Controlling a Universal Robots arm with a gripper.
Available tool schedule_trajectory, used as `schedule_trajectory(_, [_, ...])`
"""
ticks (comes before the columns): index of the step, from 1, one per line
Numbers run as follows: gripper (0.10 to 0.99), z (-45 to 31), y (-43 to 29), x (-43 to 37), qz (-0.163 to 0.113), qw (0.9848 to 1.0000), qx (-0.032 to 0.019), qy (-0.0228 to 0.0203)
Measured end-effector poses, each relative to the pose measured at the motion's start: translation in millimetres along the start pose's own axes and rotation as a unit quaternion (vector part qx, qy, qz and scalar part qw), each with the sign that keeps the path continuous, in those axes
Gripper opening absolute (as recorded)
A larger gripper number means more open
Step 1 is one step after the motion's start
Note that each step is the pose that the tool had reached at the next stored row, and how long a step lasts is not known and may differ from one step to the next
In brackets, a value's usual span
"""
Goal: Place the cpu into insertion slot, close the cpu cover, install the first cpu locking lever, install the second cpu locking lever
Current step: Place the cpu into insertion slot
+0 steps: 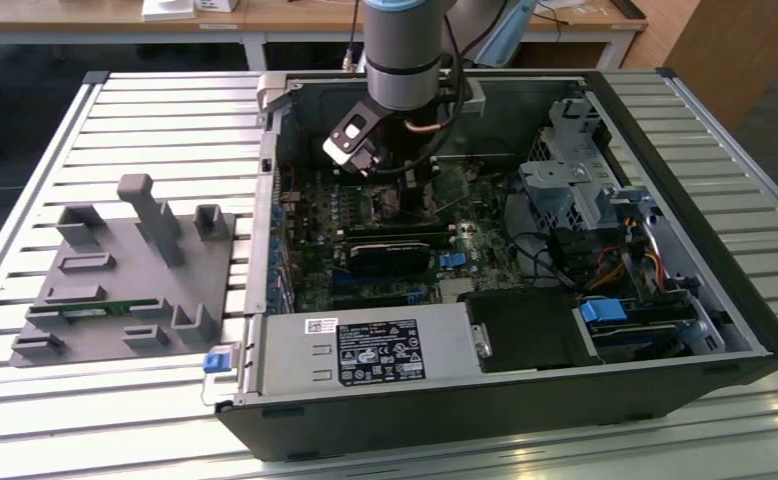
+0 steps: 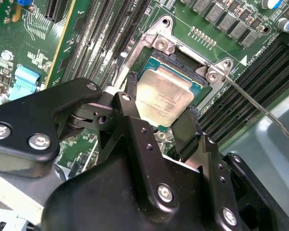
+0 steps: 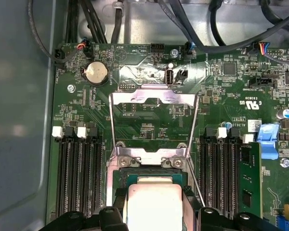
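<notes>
Jaws pinch the flat square silver-grey cpu (image 2: 164, 101) by opposite edges over the metal-framed insertion slot (image 2: 178, 54); it should settle level, corners matched.

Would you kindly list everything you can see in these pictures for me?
table: one, grey, carrying everything else
computer case: one, black, open on the table
fixture: one, grey, exterior view's left of the case
motherboard: one, green, inside the case
coin cell: one, silver, on the motherboard
cpu cover: one, silver, swung open on the motherboard
cpu: one, silver-grey, by the cpu cover's hinge
locking levers: two, silver, jutting out beside the cpu
arm: one, grey, reaching into the case
claw: one, black, shut on the cpu
</notes>
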State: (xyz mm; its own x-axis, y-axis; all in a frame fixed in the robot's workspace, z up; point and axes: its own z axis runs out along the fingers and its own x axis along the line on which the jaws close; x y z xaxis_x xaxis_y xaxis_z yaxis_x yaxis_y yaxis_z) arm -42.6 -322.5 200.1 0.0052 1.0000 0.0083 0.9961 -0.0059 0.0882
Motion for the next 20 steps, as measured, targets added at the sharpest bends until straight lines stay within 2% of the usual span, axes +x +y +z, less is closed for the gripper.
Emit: schedule_trajectory(20, [0.537, 6.8, -0.6, 2.4, 0.004, 1.0, 0.0008, -0.0003])
